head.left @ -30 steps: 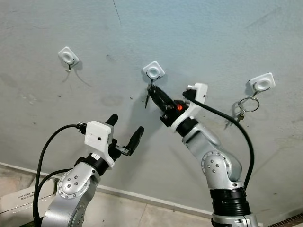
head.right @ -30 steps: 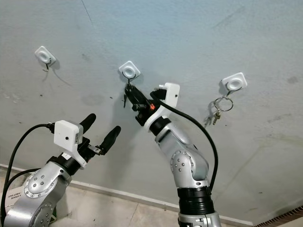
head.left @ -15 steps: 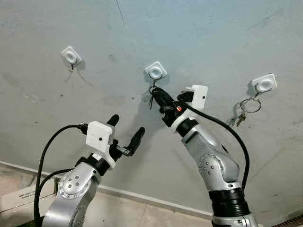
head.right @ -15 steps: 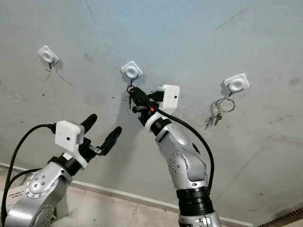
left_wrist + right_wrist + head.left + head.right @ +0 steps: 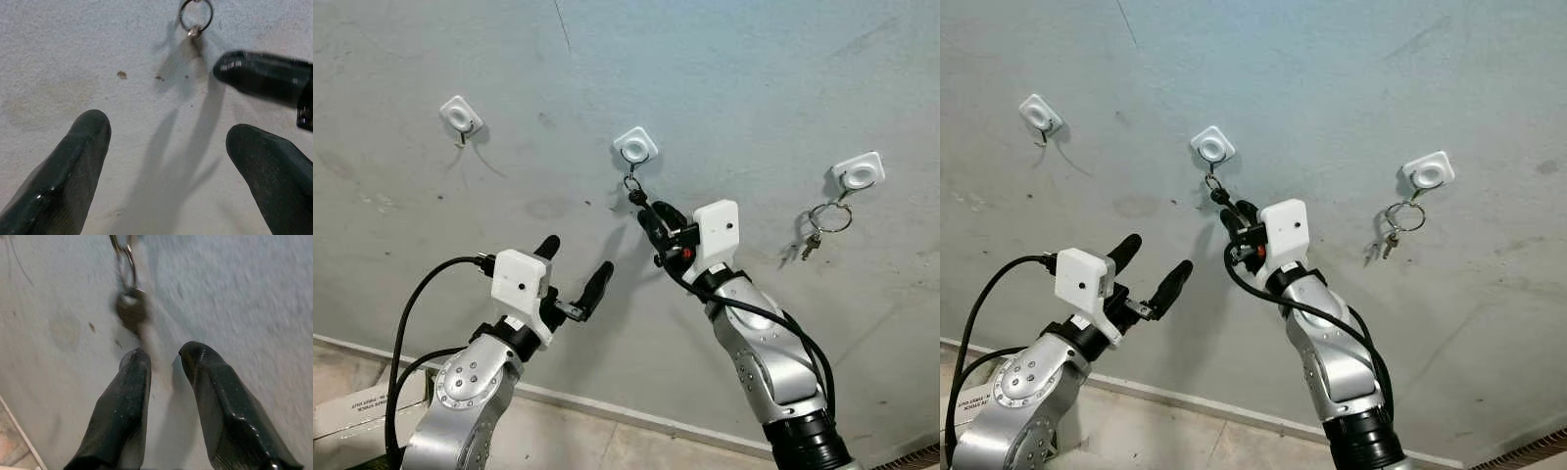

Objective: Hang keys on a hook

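On a rough, pale grey plastered wall point(image 5: 734, 69) sit 3 white square hooks with round centres. Taking the middle hook point(image 5: 634, 145) as landmark: a thin metal ring with the keys point(image 5: 631, 186) hangs from it, the keys slanting down to the right; in the right wrist view the ring and a dark rounded key head point(image 5: 130, 307) look blurred.

The right gripper point(image 5: 647, 212) points up at the keys from just below and slightly right of the middle hook. Its 2 long, glossy black fingers point(image 5: 122, 396) stand a narrow gap apart with nothing between them, tips just short of the key head.

The left gripper point(image 5: 574, 266) is raised well below and to the left of the middle hook, its fingers spread wide and empty, tips aimed at bare wall; a white boxy camera housing sits on its wrist.

To the right of the middle hook, the right hook point(image 5: 858, 172) carries another ring with small keys point(image 5: 824, 223). To the left, the left hook point(image 5: 460, 116) shows a small dark wire prong.
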